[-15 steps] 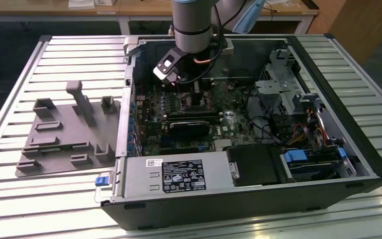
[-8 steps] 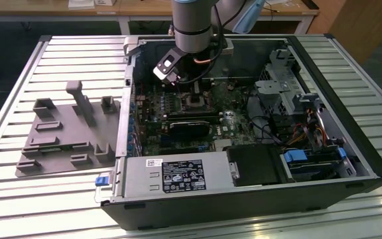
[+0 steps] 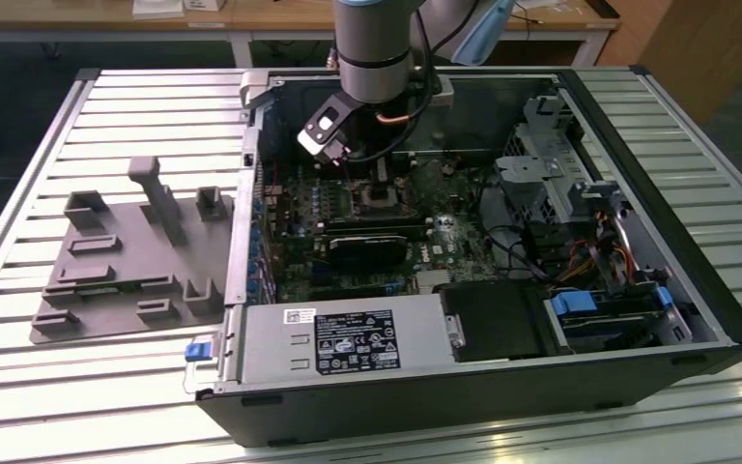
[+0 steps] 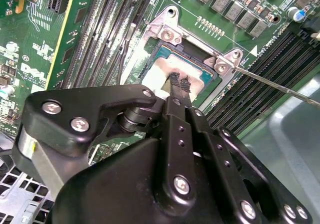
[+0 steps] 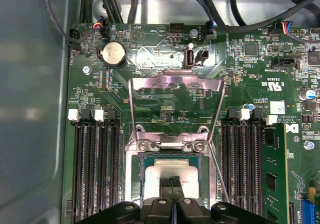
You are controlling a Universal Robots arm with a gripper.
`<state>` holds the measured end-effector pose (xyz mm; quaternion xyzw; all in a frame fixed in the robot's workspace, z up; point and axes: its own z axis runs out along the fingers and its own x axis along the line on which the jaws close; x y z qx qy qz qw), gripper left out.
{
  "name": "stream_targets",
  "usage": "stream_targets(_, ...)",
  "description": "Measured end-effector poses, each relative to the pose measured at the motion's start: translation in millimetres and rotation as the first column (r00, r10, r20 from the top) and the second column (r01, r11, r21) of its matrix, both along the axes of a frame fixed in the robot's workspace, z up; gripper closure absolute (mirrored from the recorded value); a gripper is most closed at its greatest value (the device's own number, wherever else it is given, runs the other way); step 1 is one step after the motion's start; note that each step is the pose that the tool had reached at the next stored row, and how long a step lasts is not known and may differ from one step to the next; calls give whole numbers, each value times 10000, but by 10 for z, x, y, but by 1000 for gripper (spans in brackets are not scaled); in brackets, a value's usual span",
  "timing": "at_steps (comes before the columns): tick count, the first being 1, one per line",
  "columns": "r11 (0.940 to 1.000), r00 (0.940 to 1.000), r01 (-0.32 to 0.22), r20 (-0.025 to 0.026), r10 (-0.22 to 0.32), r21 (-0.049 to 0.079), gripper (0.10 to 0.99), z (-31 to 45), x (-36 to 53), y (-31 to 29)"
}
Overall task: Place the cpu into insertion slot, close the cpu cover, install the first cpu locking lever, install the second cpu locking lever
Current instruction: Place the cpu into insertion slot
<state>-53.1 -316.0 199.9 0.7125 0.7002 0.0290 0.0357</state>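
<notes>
The cpu (image 5: 170,171) lies flat in the insertion slot (image 5: 134,184), its pale silver top also showing in the second wrist view (image 4: 167,64). My gripper (image 5: 173,181) is shut, its dark fingertips (image 4: 176,82) pressed together right over the chip's middle, touching it or just above it. The cpu cover (image 5: 175,79) is swung open, lying back from the socket with board showing through its window. One thin locking lever (image 4: 280,87) sticks out free beside the socket. In the exterior view the gripper (image 3: 374,188) reaches down into the open computer case above the socket.
Long black memory slots (image 5: 95,169) flank the socket on both sides. A black card (image 3: 371,246), cables (image 3: 526,251) and drive bays (image 3: 603,309) crowd the case. The power supply (image 3: 345,343) sits at the case front. A grey fixture plate (image 3: 127,261) lies outside it at the exterior view's left.
</notes>
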Motion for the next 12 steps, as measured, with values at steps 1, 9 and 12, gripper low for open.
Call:
stream_targets(1, 10000, 10000, 0, 0, 0, -2, 980, -2, 0, 0)
stream_targets(9, 10000, 10000, 2, 0, -2, 2, 980, -26, 0, 0)
stream_targets(12, 10000, 10000, 0, 3, 0, 5, 980, -22, 0, 0)
